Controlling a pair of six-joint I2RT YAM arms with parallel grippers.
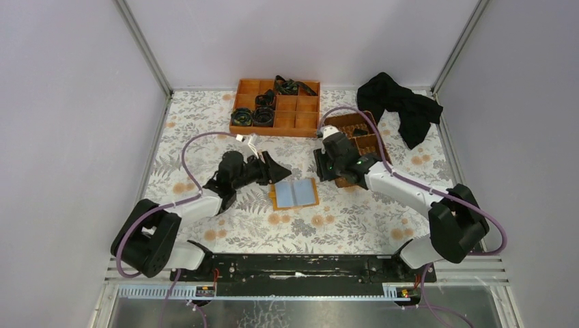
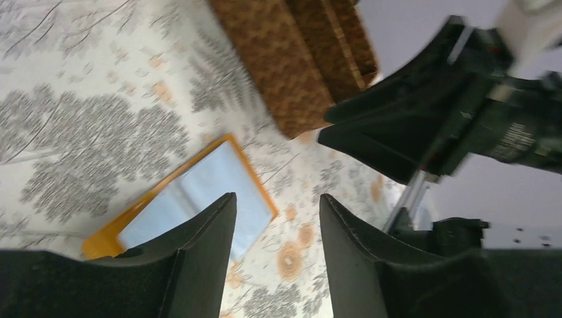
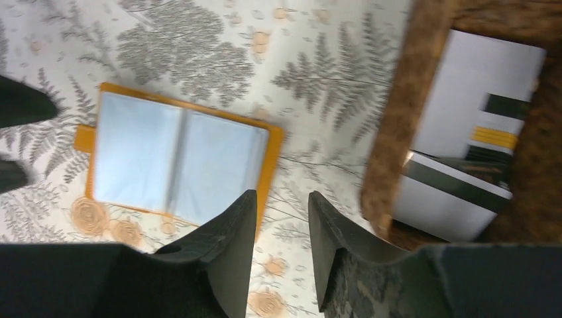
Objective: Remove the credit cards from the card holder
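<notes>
Pale blue-grey inside upward, the card holder lies spread open on the flowered table, between the two grippers; the left gripper hangs just left of it, jaws apart and empty; the right gripper hangs over its right edge, likewise parted, holding nothing; striped cards lie in the wicker basket nearby

My gripper hangs empty, fingers slightly parted, over the table. The card holder lies open (blue-grey inside up); right of it, striped cards sit in the wicker basket.
</notes>
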